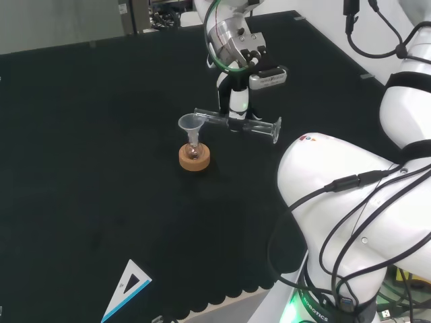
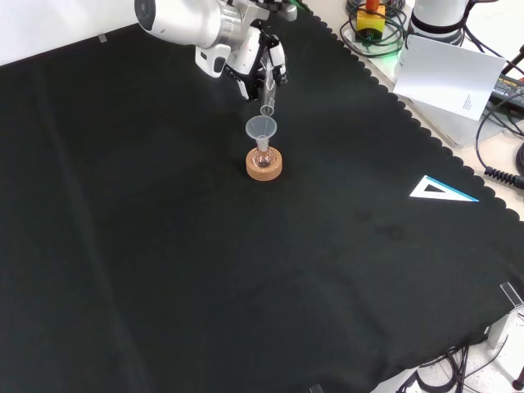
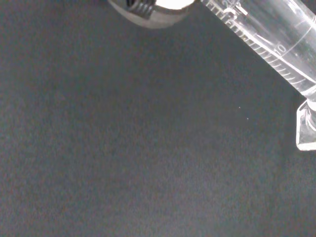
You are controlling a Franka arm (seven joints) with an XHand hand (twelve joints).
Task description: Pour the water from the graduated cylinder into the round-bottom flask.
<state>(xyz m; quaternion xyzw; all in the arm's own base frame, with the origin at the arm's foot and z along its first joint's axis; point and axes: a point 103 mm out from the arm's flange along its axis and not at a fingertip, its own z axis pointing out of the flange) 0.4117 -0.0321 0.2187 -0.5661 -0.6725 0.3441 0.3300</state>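
Note:
My hand (image 1: 237,101) is shut on a clear graduated cylinder (image 1: 259,127), which lies about level in the head view, its mouth over a clear funnel (image 1: 191,125). The funnel stands in a small round-bottom flask (image 1: 194,153) seated on a cork ring (image 1: 194,159). In the front view the hand (image 2: 260,56) holds the cylinder (image 2: 268,94) pointing down at the funnel (image 2: 262,128) above the cork ring (image 2: 265,164). Up close in the wrist view, the cylinder's printed scale (image 3: 276,52) and foot (image 3: 307,123) show over black cloth, with a blurred part of the hand (image 3: 153,7).
A blue and white set square (image 1: 126,289) lies near the cloth's front edge in the head view, at the right in the front view (image 2: 440,189). The arm's white links (image 1: 363,202) stand at the head view's right. Cables and a white box (image 2: 446,74) sit beyond the cloth's scalloped edge.

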